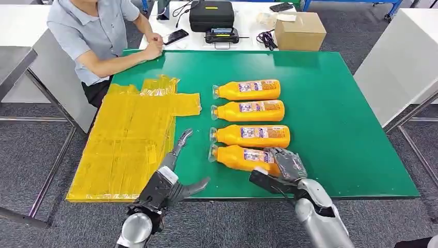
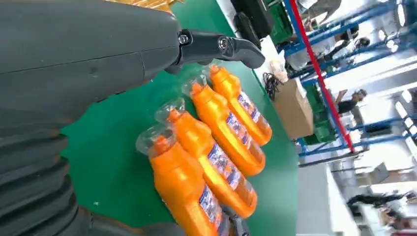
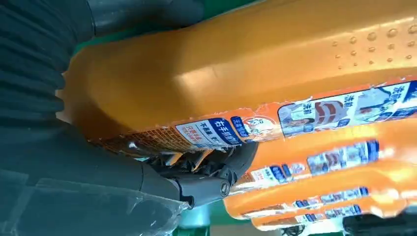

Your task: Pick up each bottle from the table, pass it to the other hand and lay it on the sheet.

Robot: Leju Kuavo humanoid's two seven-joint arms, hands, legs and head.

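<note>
My right wrist camera shows fingers (image 3: 206, 169) wrapped under the nearest bottle (image 1: 243, 158) — right hand (image 1: 281, 168) grasping it; left hand (image 1: 173, 178) spread, released, beside 4 bottles.

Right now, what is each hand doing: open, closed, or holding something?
Left hand: open, fingers spread, holding nothing, above the table near the yellow sheet.
Right hand: fingers wrapped around the nearest orange bottle, which lies on the green table.

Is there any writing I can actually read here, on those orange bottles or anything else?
Nearest bottle, under the right robot hand: blue-and-white label with Chinese print, partly readable.
Other three bottles: labels too small.
Cardboard box, black case: nothing legible.
</note>
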